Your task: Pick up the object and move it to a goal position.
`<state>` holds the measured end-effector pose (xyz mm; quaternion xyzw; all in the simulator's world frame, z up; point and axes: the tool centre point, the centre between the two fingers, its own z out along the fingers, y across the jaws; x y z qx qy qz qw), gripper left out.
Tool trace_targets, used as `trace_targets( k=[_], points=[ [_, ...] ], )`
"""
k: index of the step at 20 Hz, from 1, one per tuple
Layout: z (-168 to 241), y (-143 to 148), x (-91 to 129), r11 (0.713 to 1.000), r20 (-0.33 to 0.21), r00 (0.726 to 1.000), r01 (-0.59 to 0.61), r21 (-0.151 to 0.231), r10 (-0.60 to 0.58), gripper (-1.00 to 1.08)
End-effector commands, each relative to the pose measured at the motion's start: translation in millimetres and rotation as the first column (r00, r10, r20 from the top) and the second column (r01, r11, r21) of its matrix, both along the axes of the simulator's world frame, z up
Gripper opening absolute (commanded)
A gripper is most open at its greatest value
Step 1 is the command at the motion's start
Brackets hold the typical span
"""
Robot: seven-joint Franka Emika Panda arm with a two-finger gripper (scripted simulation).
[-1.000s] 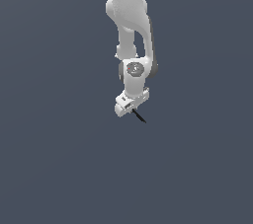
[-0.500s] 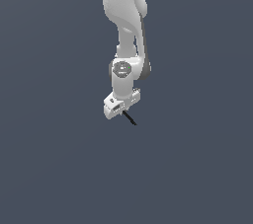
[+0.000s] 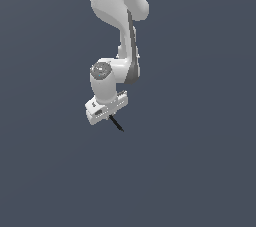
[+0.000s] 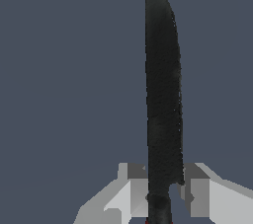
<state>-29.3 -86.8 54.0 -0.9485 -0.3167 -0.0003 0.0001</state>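
In the wrist view, the stick (image 4: 162, 94) rises from lower centre to upper centre, its black part clamped between the 2 fingers (image 4: 131, 191); a trace of red shows at the bottom edge. In the exterior view, the gripper (image 3: 109, 114), centre frame, grips the stick (image 3: 117, 123), which projects below it. Step in hand, as judged: transport. The next move calls for carrying to the goal, which is not visible.

arm (image 3: 116, 46) swung toward the exterior view's left, gripper (image 3: 110, 114) and stick (image 3: 116, 123) carried along
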Motion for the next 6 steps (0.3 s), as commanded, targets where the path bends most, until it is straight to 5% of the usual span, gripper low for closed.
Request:
trace_targets(
  k=[1,6],
  points=[
    [3.5,-8.7,5.2,1.000,0.000,1.000,-0.002,0.000,0.002,-1.00],
    [5.7,-15.1,8.8,1.000,-0.001,1.000,-0.001,0.000,0.001,-1.00]
  ],
)
